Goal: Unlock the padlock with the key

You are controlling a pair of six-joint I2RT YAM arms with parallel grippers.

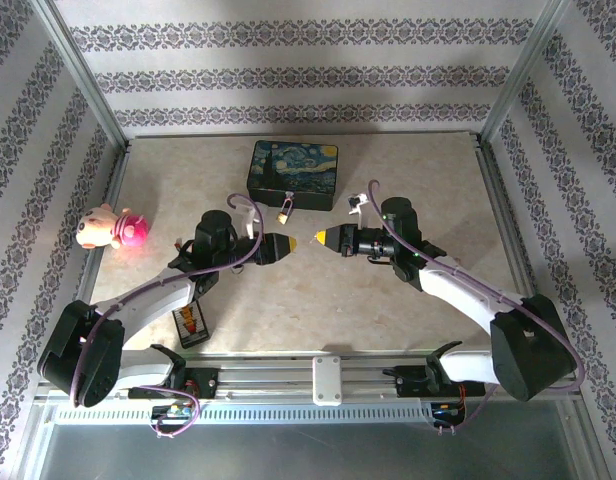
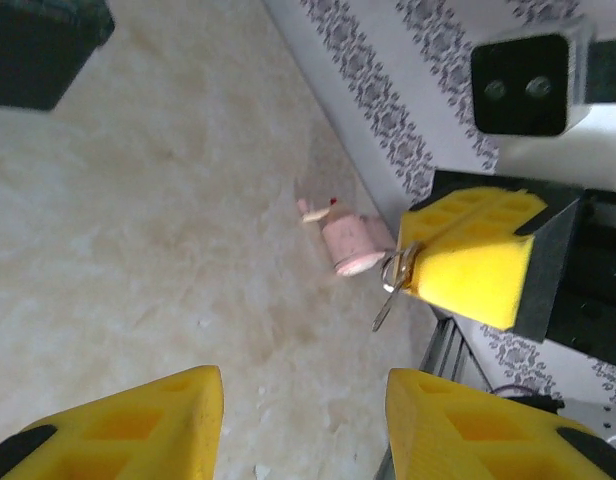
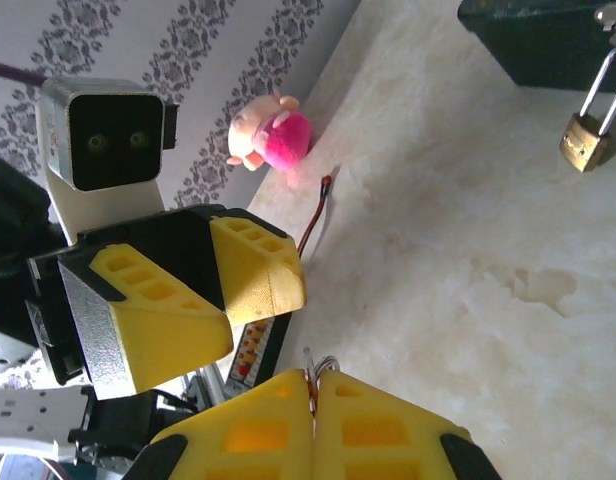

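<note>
The small brass padlock hangs by its silvery shackle from the front of the dark starry-night box, and from above the padlock sits just below the box. My right gripper is shut on the key, whose ring pokes out between the pads. In the left wrist view the key dangles from the right gripper's yellow fingers. My left gripper is open with nothing in it. Both tips face each other over the table, the left gripper a short gap from the right gripper.
A pink and white plush toy lies at the table's left edge. A small black device lies near the left arm's base. A small pink object rests by the patterned wall. Bare marble tabletop spreads in front of the box.
</note>
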